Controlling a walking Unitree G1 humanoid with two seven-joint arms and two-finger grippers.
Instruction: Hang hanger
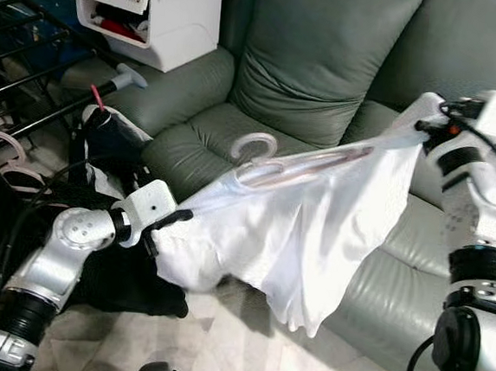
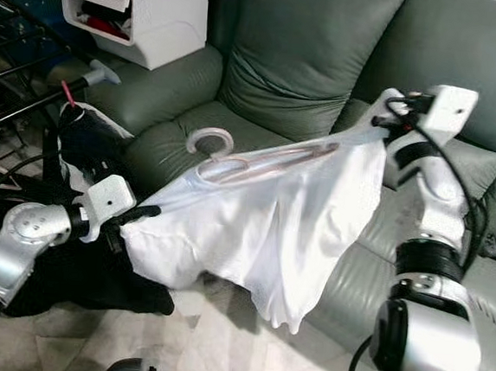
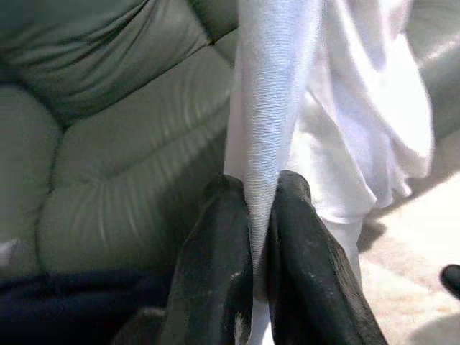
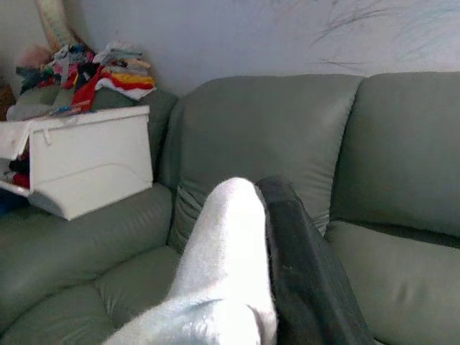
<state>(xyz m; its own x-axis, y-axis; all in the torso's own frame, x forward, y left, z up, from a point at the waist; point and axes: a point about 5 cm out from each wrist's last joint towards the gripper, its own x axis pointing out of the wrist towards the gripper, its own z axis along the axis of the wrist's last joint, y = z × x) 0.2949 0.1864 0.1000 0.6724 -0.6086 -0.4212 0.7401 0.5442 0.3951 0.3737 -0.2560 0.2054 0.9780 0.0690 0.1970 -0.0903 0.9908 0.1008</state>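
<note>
Both tools pinch a soft white shirt (image 1: 304, 234) over a curved hanger (image 1: 263, 156).

Our arms are silver with black joint bands; white housings cap the wrists, black cables loop alongside, and long black fingers (image 3: 215, 273) finish them.

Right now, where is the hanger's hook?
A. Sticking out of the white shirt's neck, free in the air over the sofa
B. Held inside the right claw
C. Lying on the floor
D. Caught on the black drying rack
A: the hanger's hook rises from the white shirt stretched between the left claw and right claw, touching nothing, above the sofa.
</note>
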